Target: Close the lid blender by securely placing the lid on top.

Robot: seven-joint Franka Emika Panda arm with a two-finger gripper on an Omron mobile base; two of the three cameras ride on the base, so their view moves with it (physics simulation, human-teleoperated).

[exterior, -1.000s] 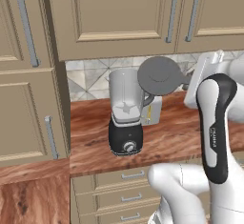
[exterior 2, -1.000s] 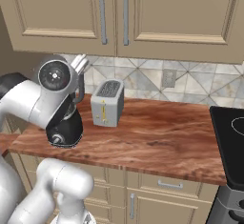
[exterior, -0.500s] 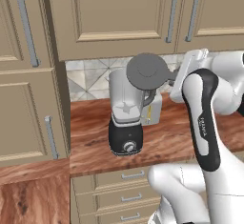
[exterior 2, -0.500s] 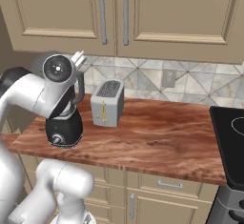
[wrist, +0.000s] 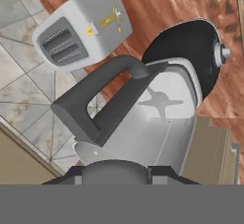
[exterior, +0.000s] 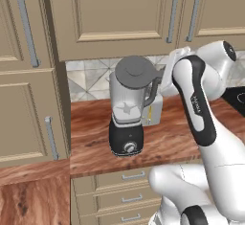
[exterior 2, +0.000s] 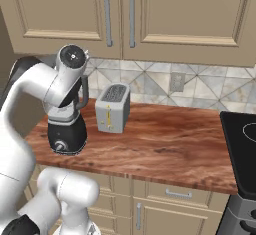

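The blender (exterior: pixel 127 123) stands on the wooden counter with its black base, silver dial and clear jar; its dark handle (wrist: pixel 102 99) faces the toaster. The dark grey lid (exterior: pixel 134 72) hangs tilted right at the jar's mouth, its face turned toward the left base camera. My gripper (wrist: pixel 116 174) is shut on the lid (wrist: pixel 114 169), whose rim bulges between the two dark fingertips low in the hand view, just above the jar's open top. In the right base view my arm covers the jar, and the blender base (exterior 2: pixel 66 135) shows below it.
A pale boxy toaster (exterior 2: pixel 113 108) stands just right of the blender, close to the jar handle. Wall cabinets (exterior: pixel 119 13) hang low over the jar. A black cooktop (exterior 2: pixel 242 144) lies at the counter's far right. A tall cabinet (exterior: pixel 28 114) borders the counter's left end.
The arm has carried the lid left, from beside the jar's upper right to right over its mouth. The blender and toaster have stayed put.
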